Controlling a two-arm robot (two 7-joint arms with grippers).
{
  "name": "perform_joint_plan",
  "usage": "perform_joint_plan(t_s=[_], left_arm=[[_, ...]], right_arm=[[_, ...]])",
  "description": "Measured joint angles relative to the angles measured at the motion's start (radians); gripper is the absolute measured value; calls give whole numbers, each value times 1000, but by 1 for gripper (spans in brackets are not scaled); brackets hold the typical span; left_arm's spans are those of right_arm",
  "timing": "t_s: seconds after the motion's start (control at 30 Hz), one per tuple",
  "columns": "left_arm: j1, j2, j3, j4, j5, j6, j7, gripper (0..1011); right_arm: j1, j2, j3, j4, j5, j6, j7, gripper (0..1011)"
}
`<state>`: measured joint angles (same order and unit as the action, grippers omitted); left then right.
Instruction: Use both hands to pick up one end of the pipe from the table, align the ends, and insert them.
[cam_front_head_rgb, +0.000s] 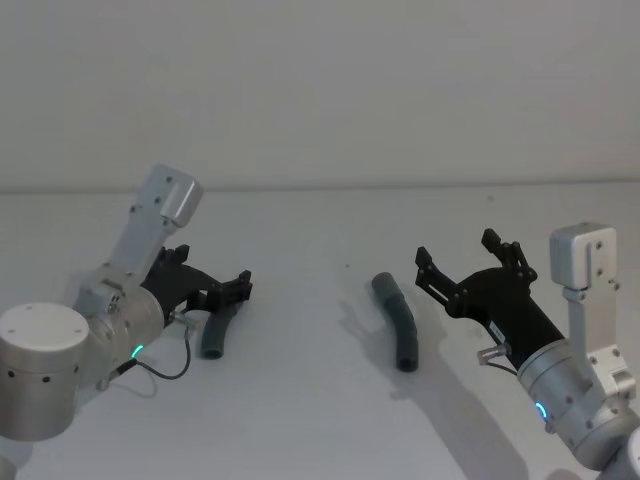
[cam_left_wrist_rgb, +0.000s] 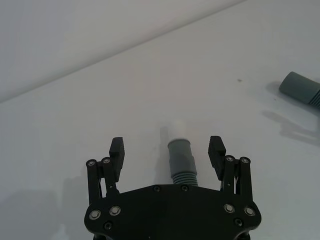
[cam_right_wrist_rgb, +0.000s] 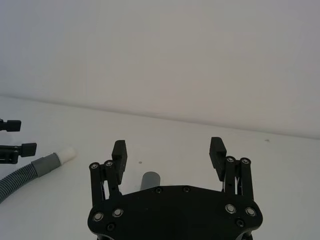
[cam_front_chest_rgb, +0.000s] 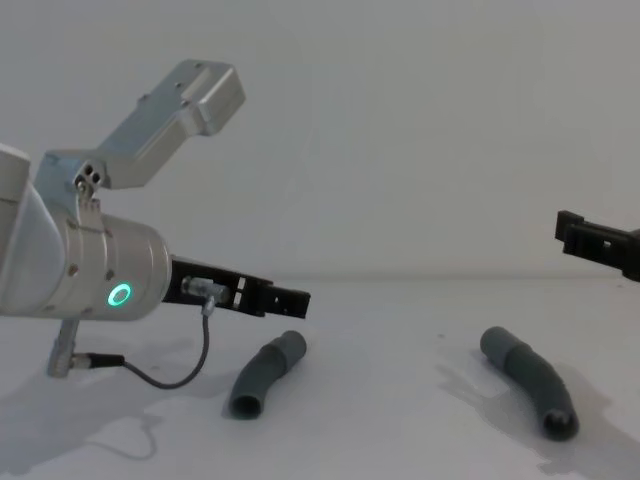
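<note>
A matte white tabletop fills the lower half of the head view and meets a plain pale wall above. 2 dark grey, gently curved pipe pieces lie on it, well apart: the left pipe piece left of centre and the right pipe piece right of centre. The left one ends in a white tip. 2 pincers hover over the surface. The left pincer, at the frame's left, is spread wide, with its piece lying between the fingers, untouched. The right pincer, at lower right, is likewise spread, just beside its piece and gripping nothing.
</note>
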<state>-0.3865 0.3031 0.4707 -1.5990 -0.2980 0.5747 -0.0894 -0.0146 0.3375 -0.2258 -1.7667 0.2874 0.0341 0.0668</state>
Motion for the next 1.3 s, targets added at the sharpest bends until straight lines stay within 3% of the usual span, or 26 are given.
perform_joint_plan(t_s=[0.43,1.3], left_arm=[[-19,-24,0,50,2,39,-9,1001],[-42,-39,11,129,15,50,-58,1001]], right_arm=[[0,0,0,0,0,0,0,1004],[0,0,0,0,0,0,0,1004]])
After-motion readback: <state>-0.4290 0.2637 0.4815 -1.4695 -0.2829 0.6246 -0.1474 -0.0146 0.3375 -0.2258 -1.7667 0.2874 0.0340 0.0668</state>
